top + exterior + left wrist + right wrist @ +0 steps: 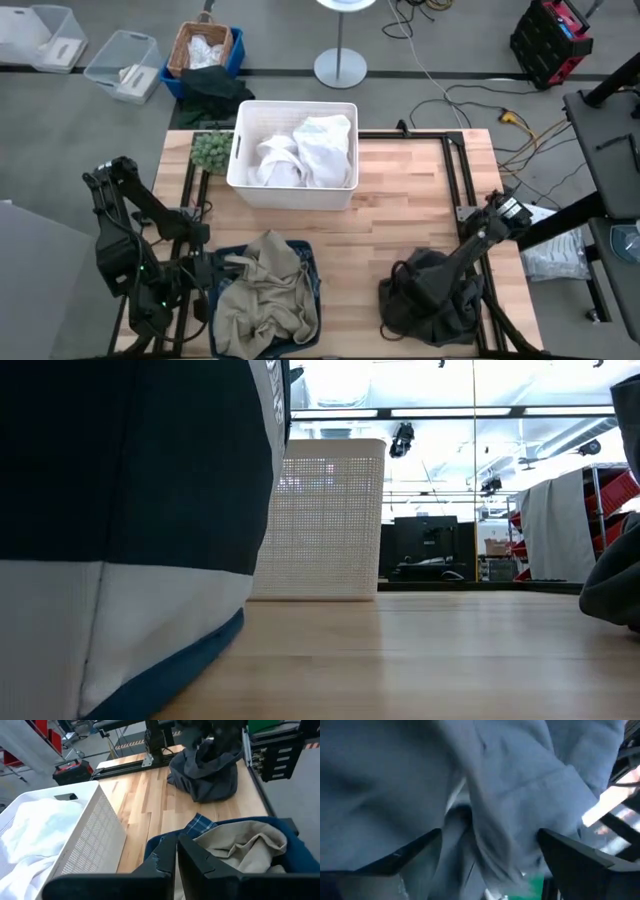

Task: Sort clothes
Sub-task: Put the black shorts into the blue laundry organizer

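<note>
Looking down from the high view, the right gripper point(428, 285) is coming down to the grey garment point(430, 300), which lies heaped on the table point(400, 200) right under it. To do this step well, it should pinch a thick fold deep in the pile, so the whole thing lifts and no part drags. Beyond that gripper stands the white bin point(292, 155) with white cloths point(305, 150) inside. The left gripper point(205, 270) waits just beside the blue bin point(265, 300), which holds the khaki garment point(262, 295).

In the low view, the blue bin's side is very close and the white bin stands behind it.

In the left wrist view, that gripper's fingers point(200, 865) are closed and empty. A bit of plaid shirt point(201, 825) peeks out under the khaki.

In the right wrist view, the fingers point(580, 855) are spread wide with grey cloth below them, not yet squeezed.
</note>
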Motion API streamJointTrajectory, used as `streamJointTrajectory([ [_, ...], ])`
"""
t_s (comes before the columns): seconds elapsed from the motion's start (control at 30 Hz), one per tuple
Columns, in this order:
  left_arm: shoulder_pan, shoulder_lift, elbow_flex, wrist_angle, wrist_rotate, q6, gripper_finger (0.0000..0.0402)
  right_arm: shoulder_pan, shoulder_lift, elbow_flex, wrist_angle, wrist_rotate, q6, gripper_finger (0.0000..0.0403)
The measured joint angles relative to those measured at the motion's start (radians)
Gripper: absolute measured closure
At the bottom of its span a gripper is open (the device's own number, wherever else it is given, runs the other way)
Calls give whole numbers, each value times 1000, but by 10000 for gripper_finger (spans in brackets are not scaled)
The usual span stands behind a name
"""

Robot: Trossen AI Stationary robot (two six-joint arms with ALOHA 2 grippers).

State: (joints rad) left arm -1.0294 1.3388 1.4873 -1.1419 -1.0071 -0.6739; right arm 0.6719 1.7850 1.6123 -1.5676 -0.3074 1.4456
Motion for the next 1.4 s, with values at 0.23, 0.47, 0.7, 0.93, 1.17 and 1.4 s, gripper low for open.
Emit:
streamJointTrajectory([
  [0.23, 3, 0, -53, 1, -4, -47, 401, -19, 5, -404, 425, 50, -11, 59],
  [0.47, 3, 0, -62, 5, 1, -116, 401, -37, -8, -670, 806, 87, 96, 121],
  [0.7, 3, -1, -63, 4, 0, -106, 401, -37, -8, -696, 804, 147, 32, 355],
  [0.93, 1, -4, -21, -10, -5, -95, 401, -13, -152, -503, 441, 365, 64, 389],
  [1.17, 2, -9, 101, -90, -38, -37, 401, 20, -419, -172, 454, 867, 38, 391],
  [1.4, -17, 0, 329, -84, -49, 131, 401, -117, -387, 53, 1096, 1031, -716, 391],
])
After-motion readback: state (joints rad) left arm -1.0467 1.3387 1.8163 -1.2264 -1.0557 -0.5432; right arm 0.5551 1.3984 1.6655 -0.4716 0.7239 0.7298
